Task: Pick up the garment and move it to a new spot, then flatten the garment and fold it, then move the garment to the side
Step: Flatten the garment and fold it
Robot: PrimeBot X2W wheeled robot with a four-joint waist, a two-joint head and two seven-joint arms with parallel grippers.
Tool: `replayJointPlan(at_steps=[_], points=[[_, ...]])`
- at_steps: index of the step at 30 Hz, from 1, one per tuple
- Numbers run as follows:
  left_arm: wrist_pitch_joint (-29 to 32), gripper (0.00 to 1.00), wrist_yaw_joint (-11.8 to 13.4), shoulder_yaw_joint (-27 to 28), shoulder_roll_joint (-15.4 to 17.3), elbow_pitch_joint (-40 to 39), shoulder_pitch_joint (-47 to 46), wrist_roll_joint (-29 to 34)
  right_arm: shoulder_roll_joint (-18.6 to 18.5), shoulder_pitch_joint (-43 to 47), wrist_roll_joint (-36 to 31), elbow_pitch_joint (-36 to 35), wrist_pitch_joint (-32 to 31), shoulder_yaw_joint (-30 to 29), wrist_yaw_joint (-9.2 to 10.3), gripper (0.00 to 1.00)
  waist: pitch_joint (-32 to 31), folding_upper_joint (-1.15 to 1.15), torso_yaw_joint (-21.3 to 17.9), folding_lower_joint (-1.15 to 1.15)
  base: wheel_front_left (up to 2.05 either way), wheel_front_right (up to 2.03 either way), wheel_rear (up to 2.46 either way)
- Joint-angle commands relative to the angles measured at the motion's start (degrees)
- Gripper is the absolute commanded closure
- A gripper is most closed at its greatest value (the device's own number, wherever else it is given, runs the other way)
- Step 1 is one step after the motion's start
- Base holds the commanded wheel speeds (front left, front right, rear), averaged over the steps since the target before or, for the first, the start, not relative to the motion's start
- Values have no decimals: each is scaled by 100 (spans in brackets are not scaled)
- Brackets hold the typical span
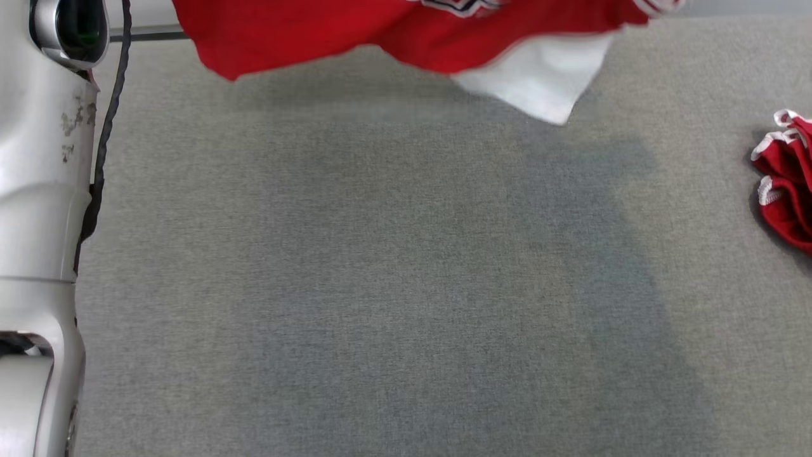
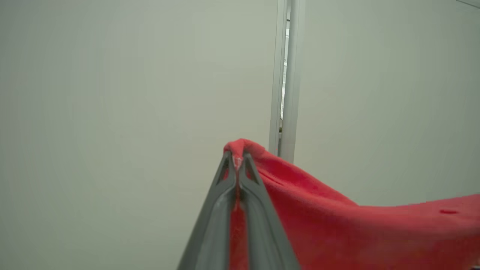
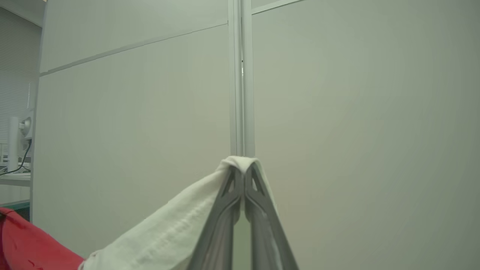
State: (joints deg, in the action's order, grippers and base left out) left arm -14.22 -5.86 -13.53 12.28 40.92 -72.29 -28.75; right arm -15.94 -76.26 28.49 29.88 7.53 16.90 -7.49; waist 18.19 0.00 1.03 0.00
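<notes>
Garment is up off the table right now, strung between the two grippers like a banner. It's mostly red, with a white part at one end. In the head view just its lower edge hangs into the top of the picture, a bit blurry, with a soft shadow on the grey table underneath.

Left gripper has its fingers pressed tight together with red cloth pinched in between. A little fold pokes out past the fingertips, and the rest of the red fabric drapes away to that gripper's right in its wrist view. Right gripper is the same deal, fingers clamped together, but it's got the white cloth. That's folded over the fingertips and slopes down and away to that gripper's left, where a bit of the red shows at the corner.

Behind both grippers is a plain pale wall with a metal post running straight up past the fingertips.

Left arm shows as a pale silver forearm down the left edge of the head view, with a black cable running along it. Well off to the right, apart from the held garment, a small crumpled red bundle with white trim sits on the table at the picture's edge
</notes>
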Motion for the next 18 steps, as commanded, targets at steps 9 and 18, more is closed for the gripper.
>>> replayJointPlan(at_steps=[9,18], points=[[-93,100,-150,-176,-282,1859,186,-118,752,-28,585,2100,414,1148,1,100,451,0,-174,0,0,0,0],[-100,100,-163,-85,-458,1836,998,-379,807,827,1310,2414,735,1863,1,100,702,0,-120,0,0,0,0]])
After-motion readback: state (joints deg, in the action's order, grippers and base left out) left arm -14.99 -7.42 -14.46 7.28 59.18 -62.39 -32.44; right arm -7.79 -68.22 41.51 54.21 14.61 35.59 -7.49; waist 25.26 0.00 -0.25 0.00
